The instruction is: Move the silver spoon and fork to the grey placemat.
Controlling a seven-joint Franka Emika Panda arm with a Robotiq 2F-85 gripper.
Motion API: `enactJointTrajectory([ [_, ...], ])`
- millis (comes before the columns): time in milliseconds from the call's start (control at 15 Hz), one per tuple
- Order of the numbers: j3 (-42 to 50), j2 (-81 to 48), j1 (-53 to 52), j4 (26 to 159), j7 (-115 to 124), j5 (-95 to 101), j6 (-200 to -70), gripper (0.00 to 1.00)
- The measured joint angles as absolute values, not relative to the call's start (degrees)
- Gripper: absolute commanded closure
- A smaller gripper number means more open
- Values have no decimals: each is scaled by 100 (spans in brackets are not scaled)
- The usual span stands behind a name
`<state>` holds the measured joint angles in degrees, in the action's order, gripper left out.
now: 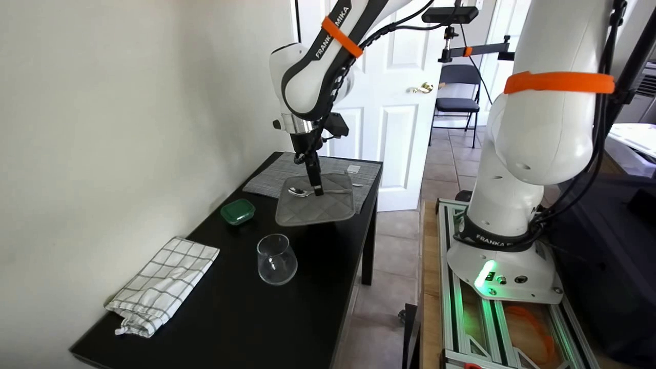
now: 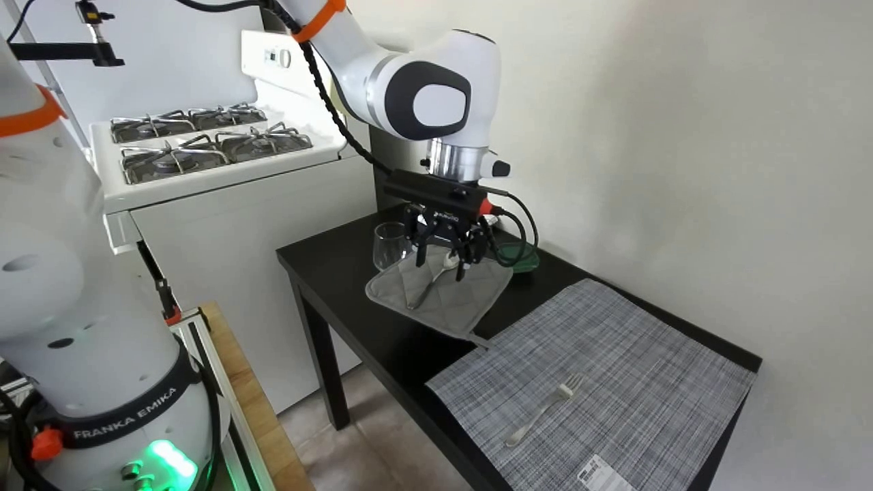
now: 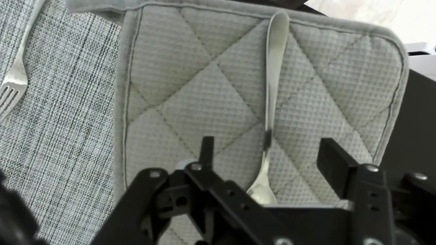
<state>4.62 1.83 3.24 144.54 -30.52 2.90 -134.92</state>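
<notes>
Wrist view: the spoon [image 3: 275,58] lies on the pot holder [image 3: 218,95], so moving it is left to do.
Fork [image 3: 17,72]: on the grey mat [image 3: 78,88], beside the pot holder; its part looks done.
Gripper [image 3: 267,149]: spread wide above the pot holder, the spoon in its gap, pinching nothing.
Loop [image 3: 97,4]: sticks out from the pot holder toward the grey mat; might snag the spoon.
Glass [image 1: 277,261]: near the pot holder, on the side away from the grey mat; could get bumped.
Green box [image 1: 238,211]: near the pot holder too.
Checked cloth [image 1: 163,284]: well apart from the pot holder.
</notes>
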Motion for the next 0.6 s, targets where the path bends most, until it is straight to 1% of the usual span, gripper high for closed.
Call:
enactJointTrajectory([
  [67, 462, 157, 324, 14454, -3052, 290, -13533, 43],
  [133, 462, 134, 324, 14454, -3052, 290, -13570, 55],
  [333, 462, 101, 324, 14454, -3052, 290, -13600, 74],
  [467, 462, 100, 324, 14454, -3052, 290, -13600, 93],
  [533, 462, 100, 324, 14454, -3052, 290, -13600, 100],
  [600, 462, 100, 324, 14453, -3052, 290, -13601, 100],
])
